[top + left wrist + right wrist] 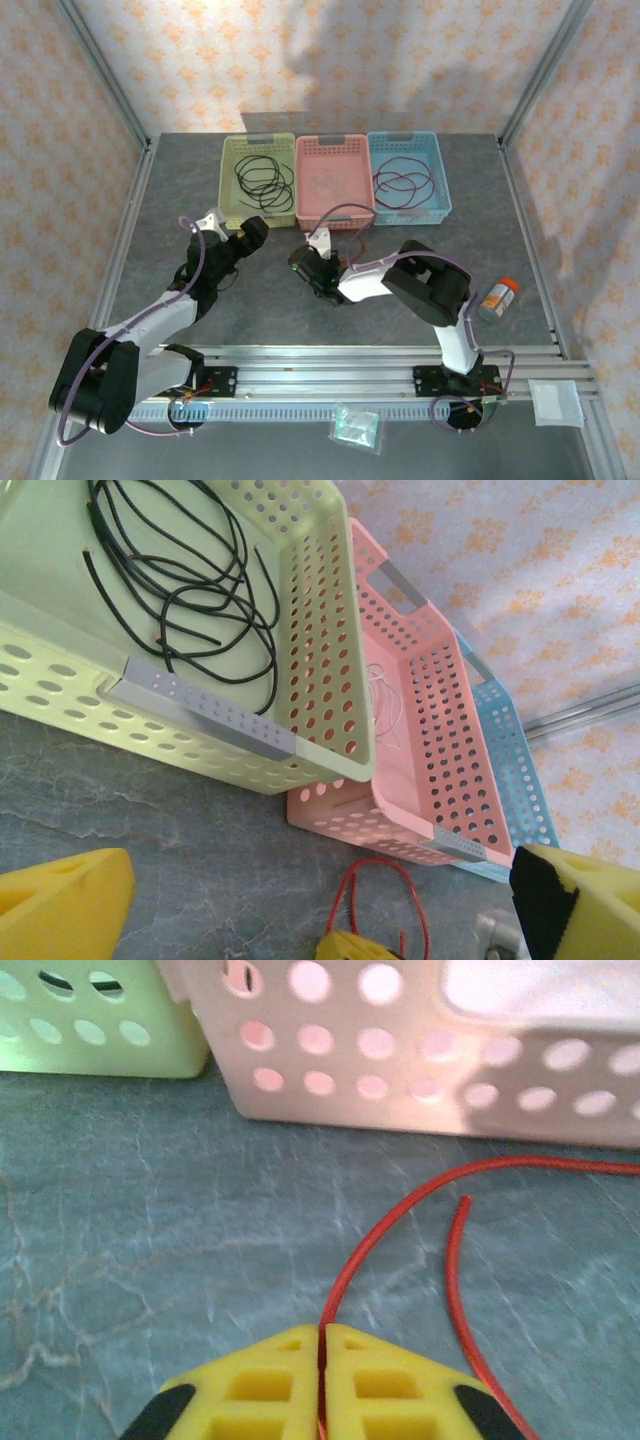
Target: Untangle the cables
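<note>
At bottom centre, the right claw (322,1338) pinches a red cable (400,1210) on the grey desk (150,1240); the left claw (320,880) gapes wide near the green basket (310,640).

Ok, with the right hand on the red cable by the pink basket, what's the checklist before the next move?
1. Right hand shut on the red cable: ok, the cable comes straight out of its closed tip.
2. Left hand open and empty: ok.
3. Red cable free of other cables: ok ahead of the hand; cannot tell for the stretch under it.
4. Cable not caught on the pink basket: ok, it lies on the table short of the wall.
5. Blue basket, holding red cables, reachable from above: ok, nothing over it.
</note>
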